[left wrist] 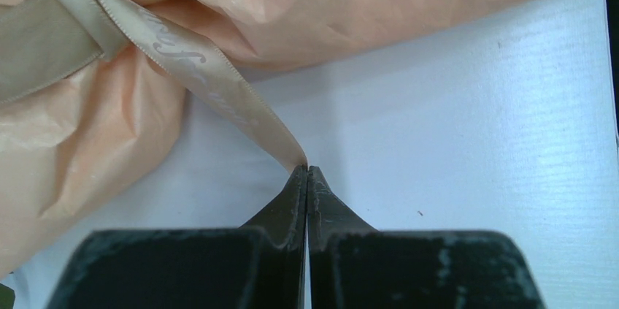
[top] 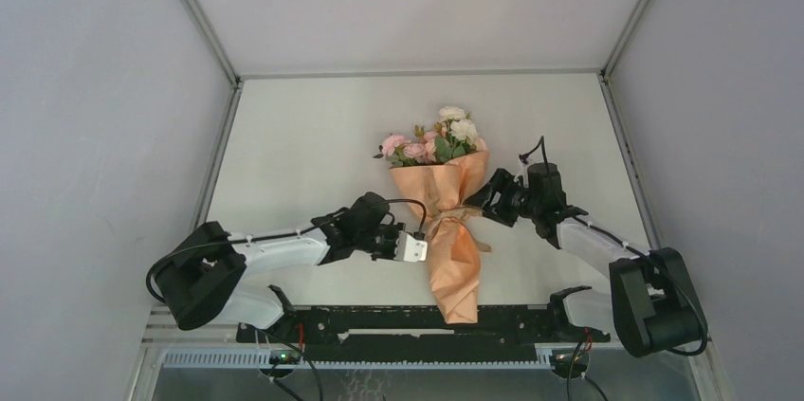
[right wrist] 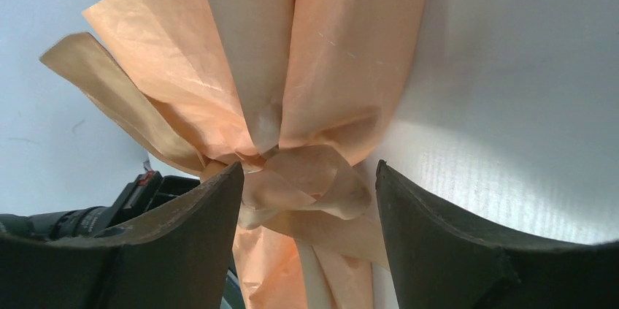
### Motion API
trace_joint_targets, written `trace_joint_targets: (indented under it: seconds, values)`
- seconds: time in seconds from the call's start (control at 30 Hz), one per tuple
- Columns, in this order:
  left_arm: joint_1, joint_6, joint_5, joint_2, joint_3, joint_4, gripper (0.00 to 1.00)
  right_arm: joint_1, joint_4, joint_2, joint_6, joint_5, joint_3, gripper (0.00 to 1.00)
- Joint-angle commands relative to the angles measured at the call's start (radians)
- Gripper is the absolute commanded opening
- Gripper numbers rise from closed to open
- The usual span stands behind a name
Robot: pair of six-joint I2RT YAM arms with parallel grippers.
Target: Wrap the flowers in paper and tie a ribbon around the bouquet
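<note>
Leave bouquet (top: 453, 259) flat mid-table, flowers (top: 431, 143) pointing away from the bases. Pull ribbon (left wrist: 219, 90) gently sideways with the closed left claw (left wrist: 306, 170), pinching its end. Close the open right claw (right wrist: 308, 170), now straddling the knot, on the loose tail only, not on paper (right wrist: 219, 53).

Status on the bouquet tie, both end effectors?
Left end effector shut on ribbon tail, drawn straight. Right end effector open, straddling the tied waist. Bouquet wrapped, lying flat. No obstruction seen.
</note>
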Motion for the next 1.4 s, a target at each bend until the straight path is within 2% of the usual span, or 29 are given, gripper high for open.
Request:
trace_joint_targets:
  seconds: [0.0, 0.1, 0.17, 0.23, 0.33, 0.37, 0.43, 0.53, 0.73, 0.87, 0.93, 1.0, 1.13, 1.2, 1.37]
  values:
    - [0.0, 0.052, -0.019, -0.01, -0.019, -0.016, 0.0, 0.008, 0.113, 0.033, 0.059, -0.052, 0.0, 0.75]
    - [0.0, 0.069, -0.016, -0.015, -0.028, -0.02, 0.0, 0.01, 0.091, 0.032, 0.048, -0.046, 0.0, 0.74]
    - [0.0, 0.069, -0.014, -0.016, -0.029, -0.02, 0.0, 0.011, 0.082, 0.025, 0.042, -0.051, 0.0, 0.68]
    - [0.0, 0.064, -0.018, -0.016, -0.025, -0.018, 0.0, 0.01, 0.079, 0.019, 0.041, -0.059, 0.0, 0.53]
    - [0.004, 0.007, -0.02, -0.03, -0.002, -0.019, 0.0, 0.011, 0.073, 0.007, 0.038, -0.065, -0.001, 0.17]
    - [0.008, -0.034, -0.015, -0.038, 0.012, -0.02, 0.05, 0.011, 0.069, 0.002, 0.034, -0.064, 0.0, 0.11]
    - [0.028, -0.137, -0.008, -0.053, 0.045, -0.015, 0.22, 0.014, 0.057, -0.009, 0.022, -0.059, 0.0, 0.02]
    - [0.06, -0.236, -0.02, -0.074, 0.093, -0.01, 0.33, 0.02, 0.038, -0.024, 0.006, -0.048, 0.001, 0.0]
    - [0.154, 0.042, -0.029, -0.07, 0.205, -0.054, 0.65, 0.037, 0.018, -0.026, -0.019, -0.045, 0.014, 0.0]
    - [0.186, 0.246, 0.033, -0.007, 0.257, -0.079, 0.77, 0.047, 0.026, -0.017, -0.022, -0.04, 0.019, 0.0]
    - [0.186, 0.263, 0.042, 0.034, 0.272, -0.064, 0.8, 0.051, 0.022, -0.01, -0.026, -0.043, 0.026, 0.0]
    - [0.186, 0.256, 0.02, 0.077, 0.296, -0.059, 0.79, 0.057, 0.01, -0.009, -0.036, -0.044, 0.033, 0.0]
    - [0.191, 0.306, 0.008, 0.111, 0.309, -0.074, 0.66, 0.059, -0.012, -0.022, -0.053, -0.036, 0.034, 0.0]
    - [0.191, 0.322, 0.002, 0.126, 0.312, -0.075, 0.54, 0.058, -0.009, -0.02, -0.056, -0.036, 0.035, 0.0]
    - [0.189, 0.311, 0.031, 0.112, 0.314, -0.07, 0.11, 0.058, -0.026, -0.021, -0.067, -0.031, 0.043, 0.0]
